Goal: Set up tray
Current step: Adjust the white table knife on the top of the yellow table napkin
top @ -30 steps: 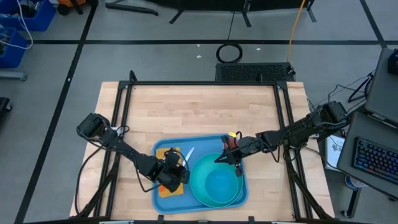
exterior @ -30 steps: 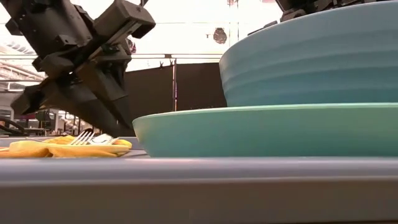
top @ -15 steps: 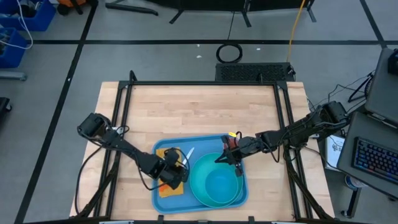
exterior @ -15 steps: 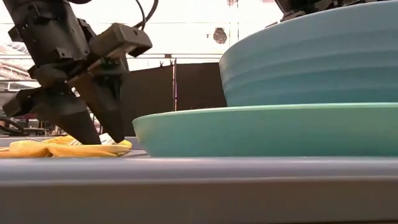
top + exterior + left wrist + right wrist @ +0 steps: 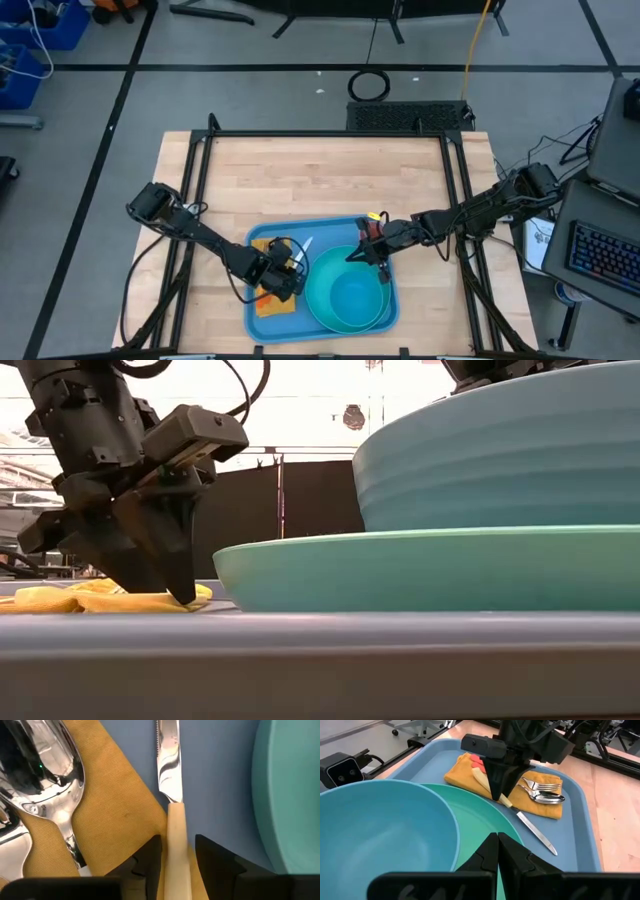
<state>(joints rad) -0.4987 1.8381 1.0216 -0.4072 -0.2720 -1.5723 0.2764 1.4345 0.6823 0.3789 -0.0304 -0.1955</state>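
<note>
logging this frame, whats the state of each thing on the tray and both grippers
tray: flat on table, loaded
napkin: spread on tray
fork: lying on napkin
spoon: lying on napkin
knife: handle between left gripper fingers, blade on tray
plate: on tray
bowl: upright on plate
right gripper: shut, empty
</note>
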